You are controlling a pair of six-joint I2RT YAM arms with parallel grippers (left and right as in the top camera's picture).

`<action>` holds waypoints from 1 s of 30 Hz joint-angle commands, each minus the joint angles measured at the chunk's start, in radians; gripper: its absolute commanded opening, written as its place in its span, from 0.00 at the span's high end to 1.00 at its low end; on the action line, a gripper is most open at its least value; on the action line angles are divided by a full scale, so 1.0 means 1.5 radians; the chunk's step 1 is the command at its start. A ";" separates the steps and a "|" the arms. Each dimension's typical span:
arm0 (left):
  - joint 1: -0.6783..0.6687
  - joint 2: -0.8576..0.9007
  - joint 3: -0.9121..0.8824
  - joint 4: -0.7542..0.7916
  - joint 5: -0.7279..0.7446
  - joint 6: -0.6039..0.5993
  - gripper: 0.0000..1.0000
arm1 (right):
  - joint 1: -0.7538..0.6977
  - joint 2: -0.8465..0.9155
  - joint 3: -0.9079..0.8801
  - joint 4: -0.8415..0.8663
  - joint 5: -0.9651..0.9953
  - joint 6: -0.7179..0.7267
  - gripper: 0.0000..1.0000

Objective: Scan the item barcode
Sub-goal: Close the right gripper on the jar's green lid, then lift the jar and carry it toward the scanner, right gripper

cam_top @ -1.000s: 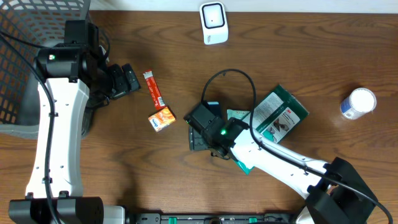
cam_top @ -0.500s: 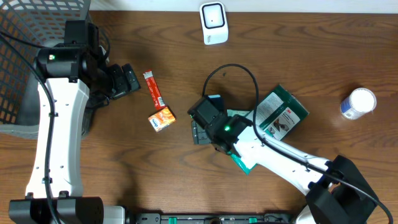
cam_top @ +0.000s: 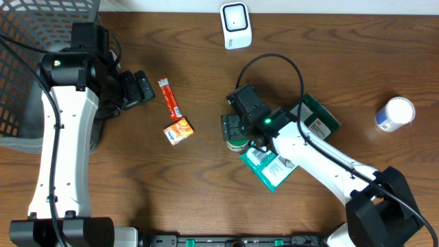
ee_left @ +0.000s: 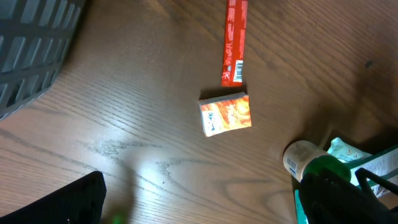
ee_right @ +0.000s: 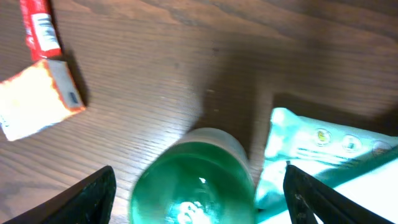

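Observation:
A small bottle with a green cap [cam_top: 238, 144] stands upright on the wooden table, left of a teal pouch [cam_top: 267, 165]. My right gripper [cam_top: 234, 132] hovers just over it. In the right wrist view the green cap [ee_right: 193, 180] sits between the two black fingers [ee_right: 93, 194] with a gap on each side, so the right gripper [ee_right: 202, 200] is open and holds nothing. The white scanner [cam_top: 235, 25] stands at the table's far edge. My left gripper [cam_top: 140, 88] is open and empty at the left, above bare wood [ee_left: 199, 205]; the bottle [ee_left: 301, 158] shows at that view's right.
A red stick pack [cam_top: 169, 97] and a small orange box [cam_top: 178, 130] lie left of the bottle. A dark green box [cam_top: 315, 118] lies to its right, under my right arm. A white bottle [cam_top: 396, 113] stands far right. A dark mesh basket [cam_top: 27, 62] fills the left corner.
My right gripper has moved up and to the right and its jaws have spread wider. The green-capped bottle and the teal pouch now show below it. The left arm has not moved.

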 commanded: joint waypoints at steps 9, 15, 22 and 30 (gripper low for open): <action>0.000 -0.010 -0.003 -0.001 -0.004 -0.003 0.00 | -0.053 0.003 0.103 -0.137 -0.115 -0.049 0.21; 0.000 -0.010 -0.003 -0.001 -0.004 -0.003 0.00 | -0.039 0.003 0.184 -0.199 -0.111 -0.043 0.14; 0.000 -0.010 -0.003 -0.002 -0.004 -0.003 0.00 | -0.001 0.024 0.163 -0.206 -0.031 -0.028 0.01; 0.000 -0.010 -0.003 -0.004 -0.004 -0.003 0.00 | 0.048 0.119 0.161 -0.227 0.011 -0.028 0.01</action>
